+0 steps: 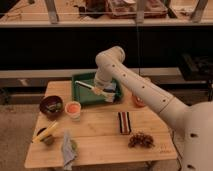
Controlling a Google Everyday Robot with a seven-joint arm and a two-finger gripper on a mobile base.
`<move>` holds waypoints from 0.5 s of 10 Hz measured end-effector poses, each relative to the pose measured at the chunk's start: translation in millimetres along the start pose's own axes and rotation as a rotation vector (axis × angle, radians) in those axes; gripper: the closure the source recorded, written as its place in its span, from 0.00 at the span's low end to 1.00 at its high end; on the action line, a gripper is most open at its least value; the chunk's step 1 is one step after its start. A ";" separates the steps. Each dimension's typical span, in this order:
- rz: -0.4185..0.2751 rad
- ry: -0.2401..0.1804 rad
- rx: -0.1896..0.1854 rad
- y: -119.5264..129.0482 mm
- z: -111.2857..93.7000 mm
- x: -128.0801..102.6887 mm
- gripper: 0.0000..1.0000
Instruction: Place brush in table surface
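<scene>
My gripper (99, 90) hangs from the white arm over the green tray (85, 95) at the back of the table. It is shut on the brush (84, 85), whose thin pale handle sticks out to the left, over the tray's left half. The brush head shows just to the right of and below the fingers. The light-wood table surface (100, 132) spreads out in front of the tray.
On the table stand a dark bowl (51, 106), an orange-filled cup (73, 109), a banana (45, 133), a grey cloth (67, 148), a dark striped block (124, 122), a dark clump (141, 140) and an orange object (138, 102) behind the arm. A dark shelf runs behind the table.
</scene>
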 end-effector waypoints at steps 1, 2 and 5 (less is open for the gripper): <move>0.010 -0.009 0.001 -0.6 1.3 -0.8 0.91; 0.038 -0.033 0.002 -3.0 3.1 -4.7 0.91; 0.147 -0.099 0.040 -41.1 7.1 -20.2 0.91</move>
